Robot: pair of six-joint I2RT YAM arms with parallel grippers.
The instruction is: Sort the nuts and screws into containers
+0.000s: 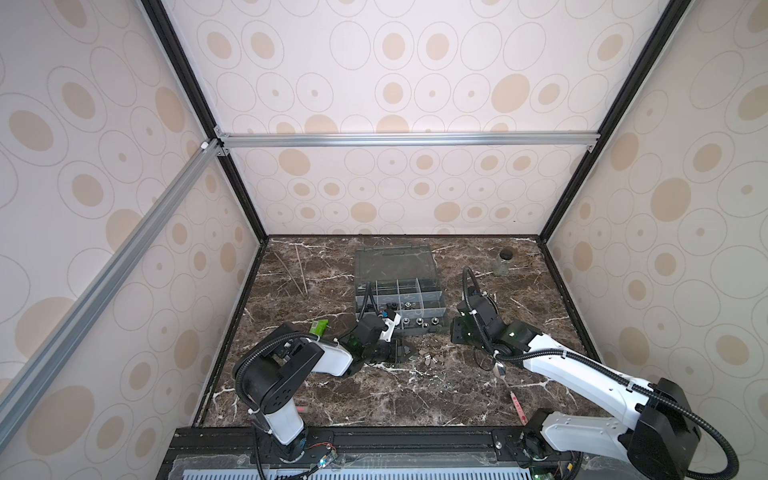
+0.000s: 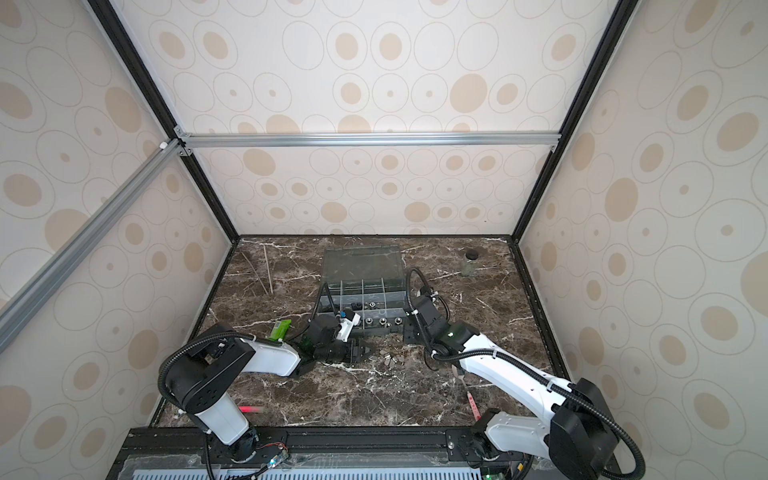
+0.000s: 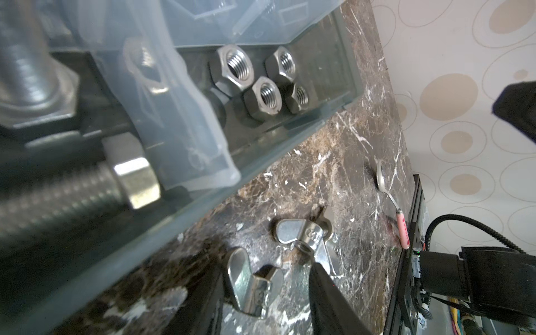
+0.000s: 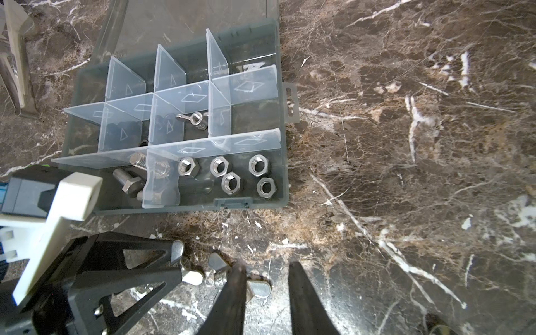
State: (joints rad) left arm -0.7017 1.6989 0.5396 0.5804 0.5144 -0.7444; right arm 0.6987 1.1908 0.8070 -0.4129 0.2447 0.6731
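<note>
The grey organizer box [image 4: 284, 174] stands open, and its compartments are the containers. Several hex nuts [image 4: 229, 179] [image 3: 261, 84] lie in the front right compartment, screws [image 4: 130, 179] [image 3: 58, 188] in the front left one. A wing nut [image 4: 194, 119] sits in a middle compartment. More wing nuts [image 1: 428, 360] [image 2: 388, 358] lie on the marble in front of the box. My left gripper [image 3: 265, 293] [image 1: 409, 351] stands open low around one wing nut [image 3: 249, 284], which touches one finger only. My right gripper [image 4: 268, 278] hovers open and empty beside another wing nut [image 4: 259, 287].
The clear lid [image 1: 392, 259] lies flat behind the box. A pink-handled spoon [image 1: 500, 370] [image 3: 385, 185] lies under the right arm. A glass jar [image 1: 503, 264] stands at the back right, wooden sticks [image 1: 299, 270] at the back left and a green packet [image 1: 319, 327] by the left arm.
</note>
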